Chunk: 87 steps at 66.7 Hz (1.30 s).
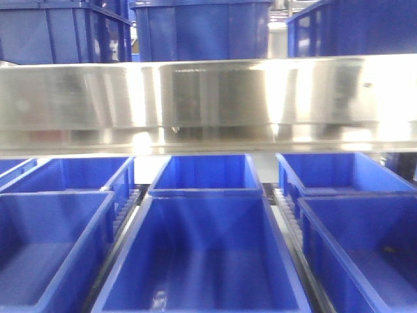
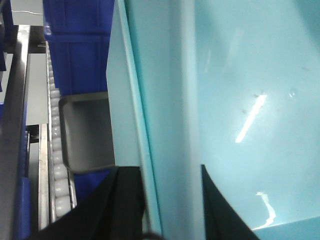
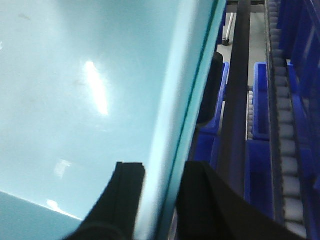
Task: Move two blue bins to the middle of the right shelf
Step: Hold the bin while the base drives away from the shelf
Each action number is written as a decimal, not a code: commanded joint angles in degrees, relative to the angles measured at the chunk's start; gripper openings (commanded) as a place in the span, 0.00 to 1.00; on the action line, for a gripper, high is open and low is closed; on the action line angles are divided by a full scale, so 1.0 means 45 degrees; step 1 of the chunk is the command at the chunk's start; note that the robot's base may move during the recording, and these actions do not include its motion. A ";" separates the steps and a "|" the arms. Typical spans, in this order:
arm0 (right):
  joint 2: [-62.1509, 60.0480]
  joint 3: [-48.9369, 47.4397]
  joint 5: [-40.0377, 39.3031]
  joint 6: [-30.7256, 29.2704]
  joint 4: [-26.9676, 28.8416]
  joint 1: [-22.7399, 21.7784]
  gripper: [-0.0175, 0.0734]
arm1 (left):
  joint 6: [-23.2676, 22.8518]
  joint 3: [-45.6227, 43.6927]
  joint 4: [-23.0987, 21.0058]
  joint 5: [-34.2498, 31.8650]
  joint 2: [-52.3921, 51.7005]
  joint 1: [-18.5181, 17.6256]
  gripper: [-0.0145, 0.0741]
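Black fingers (image 2: 117,200) astride pale-blue bin (image 2: 240,75) walls, both wrist views.
L gripper (image 2: 165,175) and R gripper (image 3: 165,170) are each clamped over the bin's rim, on opposite side walls; one bin or two nested can't be told. Shelf rail (image 1: 208,98) is seen ahead, bin hidden from front view: level fwd carry judged needed.

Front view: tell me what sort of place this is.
Probably a warehouse or factory store: rows of dark blue bins on a steel rack, with roller tracks between rows. The left hand and right hand grip a pale blue bin.
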 commanded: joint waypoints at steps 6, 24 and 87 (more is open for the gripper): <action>-0.0228 -0.0147 -0.0555 -0.0299 0.0179 -0.0004 0.02 | -0.0084 -0.0234 -0.0387 -0.1663 -0.0237 -0.0054 0.04; -0.0228 -0.0147 -0.0555 -0.0299 0.0179 -0.0004 0.02 | -0.0084 -0.0234 -0.0387 -0.1663 -0.0237 -0.0054 0.04; -0.0228 -0.0147 -0.0555 -0.0299 0.0179 -0.0004 0.02 | -0.0084 -0.0234 -0.0387 -0.1864 -0.0237 -0.0054 0.04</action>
